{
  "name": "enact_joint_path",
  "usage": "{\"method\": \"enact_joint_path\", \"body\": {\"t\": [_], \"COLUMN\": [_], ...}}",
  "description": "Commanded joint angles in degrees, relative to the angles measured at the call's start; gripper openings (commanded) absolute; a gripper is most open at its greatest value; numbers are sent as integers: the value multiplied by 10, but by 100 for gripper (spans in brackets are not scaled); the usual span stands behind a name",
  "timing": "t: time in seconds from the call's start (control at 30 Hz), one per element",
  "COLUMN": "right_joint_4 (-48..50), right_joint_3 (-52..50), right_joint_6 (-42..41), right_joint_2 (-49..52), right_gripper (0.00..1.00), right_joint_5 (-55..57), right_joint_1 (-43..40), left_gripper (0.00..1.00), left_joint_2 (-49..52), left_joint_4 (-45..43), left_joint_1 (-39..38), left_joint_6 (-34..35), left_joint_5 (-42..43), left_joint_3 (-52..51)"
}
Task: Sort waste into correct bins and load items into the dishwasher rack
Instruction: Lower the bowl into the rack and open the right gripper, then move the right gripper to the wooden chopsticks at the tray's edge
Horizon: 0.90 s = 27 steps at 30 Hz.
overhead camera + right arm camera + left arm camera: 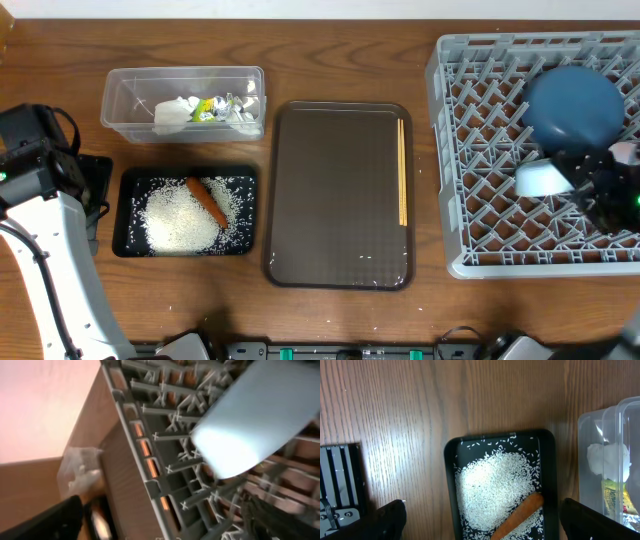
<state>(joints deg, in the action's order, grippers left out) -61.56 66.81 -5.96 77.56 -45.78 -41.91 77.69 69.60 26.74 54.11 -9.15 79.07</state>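
Hovering by the light blue cup in the rack, the right gripper stands wide. The left gripper gapes over rice.

grey dishwasher rack filled frame from 12 to 5 o'clock, outer edge running diagonally, pegs standing from grid. light blue cup sat at 1 to 2 o'clock on rack, blurred, brightly lit. right gripper showed at 6 o'clock: one dark finger at 7, other at 5, set wide apart, nothing gripped between. clear tub lay at 9 o'clock, blurred, beyond brown surface beside rack; white napkin inside.
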Motion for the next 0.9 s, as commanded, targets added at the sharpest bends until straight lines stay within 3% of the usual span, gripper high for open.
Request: {"method": "enact_joint_path", "body": {"t": [0.0,0.17,0.27,0.43,0.63,0.87], "right_joint_4": [-8,-10,-3,18,72,97], "right_joint_3": [27,45,46,46,46,104], "right_joint_6": [-59,-78,-91,-157,-202,-209], "right_joint_2": [-73,-156,-190,-193,-98,100], "right_gripper": [99,99,98,91,89,88], "right_joint_5": [57,46,54,207,377,445], "right_joint_1": [10,69,148,324,548,648], "left_gripper": [99,99,99,99,99,99], "left_joint_2": [3,3,3,3,3,3], "left_joint_4": [2,2,2,2,2,2], "left_joint_1": [2,2,2,2,2,2], "left_joint_6": [-5,-5,-5,-5,-5,-5], "left_joint_5": [-3,-3,-3,-3,-3,-3], "left_joint_3": [4,4,4,4,4,4]}}
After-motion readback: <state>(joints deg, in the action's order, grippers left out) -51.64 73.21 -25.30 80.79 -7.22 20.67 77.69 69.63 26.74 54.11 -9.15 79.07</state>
